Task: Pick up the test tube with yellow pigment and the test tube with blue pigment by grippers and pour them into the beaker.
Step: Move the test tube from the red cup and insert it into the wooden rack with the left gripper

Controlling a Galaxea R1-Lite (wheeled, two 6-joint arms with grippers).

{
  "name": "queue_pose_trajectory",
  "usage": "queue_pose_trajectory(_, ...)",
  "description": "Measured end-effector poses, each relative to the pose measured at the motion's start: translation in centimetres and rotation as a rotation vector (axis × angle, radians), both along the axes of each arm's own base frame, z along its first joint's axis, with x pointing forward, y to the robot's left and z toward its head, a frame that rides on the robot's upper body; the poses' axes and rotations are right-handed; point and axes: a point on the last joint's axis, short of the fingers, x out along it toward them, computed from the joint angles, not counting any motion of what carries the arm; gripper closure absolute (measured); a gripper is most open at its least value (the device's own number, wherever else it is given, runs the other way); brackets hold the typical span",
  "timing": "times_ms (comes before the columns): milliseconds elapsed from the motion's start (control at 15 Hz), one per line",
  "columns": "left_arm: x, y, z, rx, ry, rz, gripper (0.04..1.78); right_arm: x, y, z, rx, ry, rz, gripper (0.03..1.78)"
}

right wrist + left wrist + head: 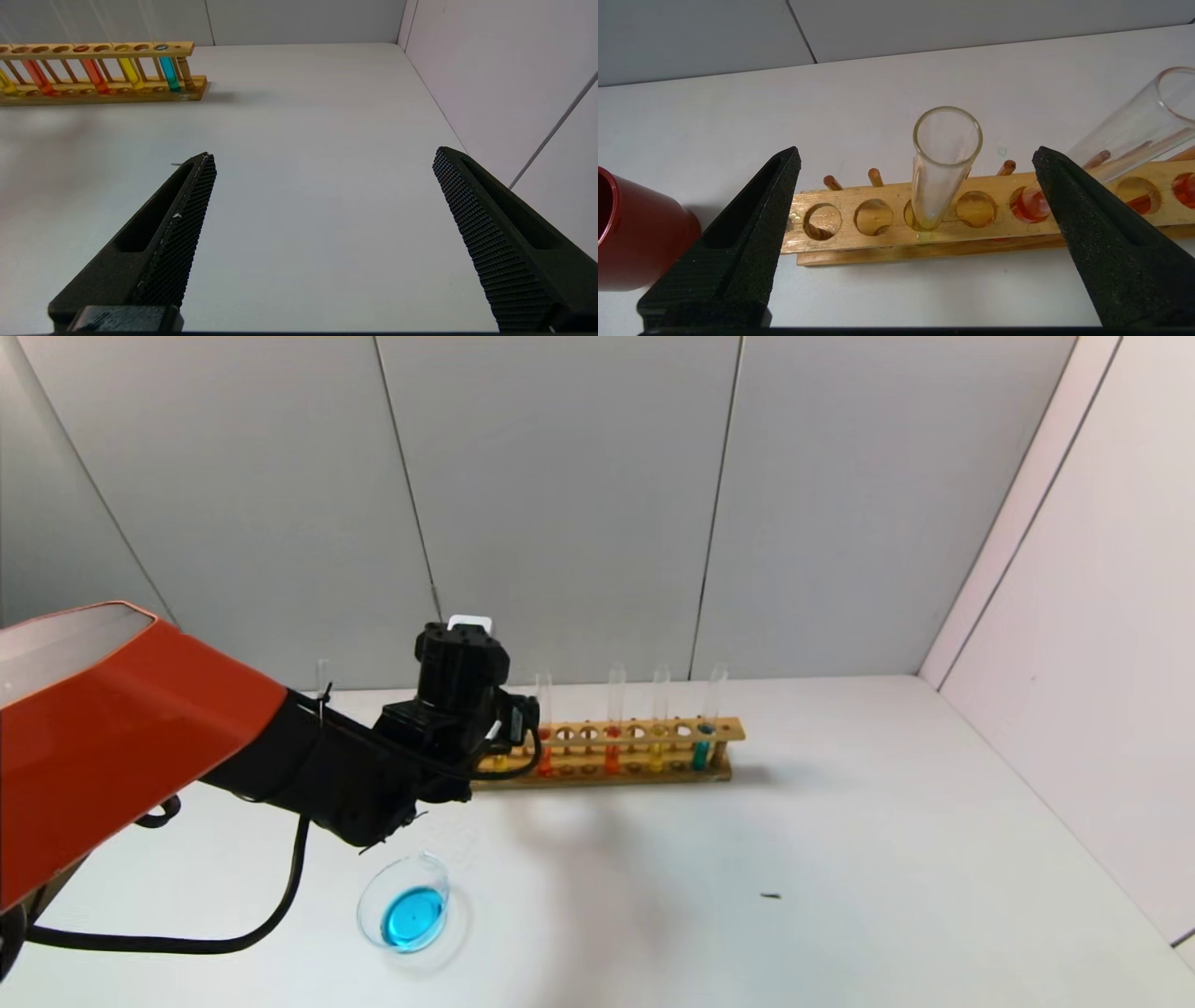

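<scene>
My left gripper [917,154] is open at the left end of the wooden rack [644,730]. A test tube with yellow pigment [945,158] stands upright in the rack's third hole between the two fingers, and neither touches it. A second yellow tube [657,747] and the test tube with blue pigment [702,747] stand near the rack's right end; both also show in the right wrist view, yellow tube [132,72] and blue tube [169,72]. The beaker [366,896] sits on the table below my left arm with blue liquid in it. My right gripper [324,156] hangs open over bare table, holding nothing.
A dark red cup [640,233] stands just beyond the rack's left end, close to one left finger. Tubes with orange-red liquid [612,747] stand in the rack, one beside the other finger. Walls close the back and right of the white table [840,859].
</scene>
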Motion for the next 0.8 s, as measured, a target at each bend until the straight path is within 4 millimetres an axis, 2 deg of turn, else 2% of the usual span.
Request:
queue_pose_trajectory(333,0.75,-0.38,0.18,0.000,-0.001,0.002,0.07,0.00,0.00,0.00,0.000,0.000,0.000,0.11)
queue_pose_trajectory(467,0.68,-0.32,0.24,-0.001,-0.001,0.004,0.14,0.00,0.00,0.00,0.000,0.000,-0.001,0.11)
queue_pose_trajectory(600,0.52,-0.25,0.28,0.000,-0.001,0.004,0.31,0.00,0.00,0.00,0.000,0.000,-0.001,0.11)
queue_pose_trajectory(800,0.01,-0.06,0.67,-0.001,-0.003,0.001,0.76,0.00,0.00,0.00,0.000,0.000,0.000,0.11)
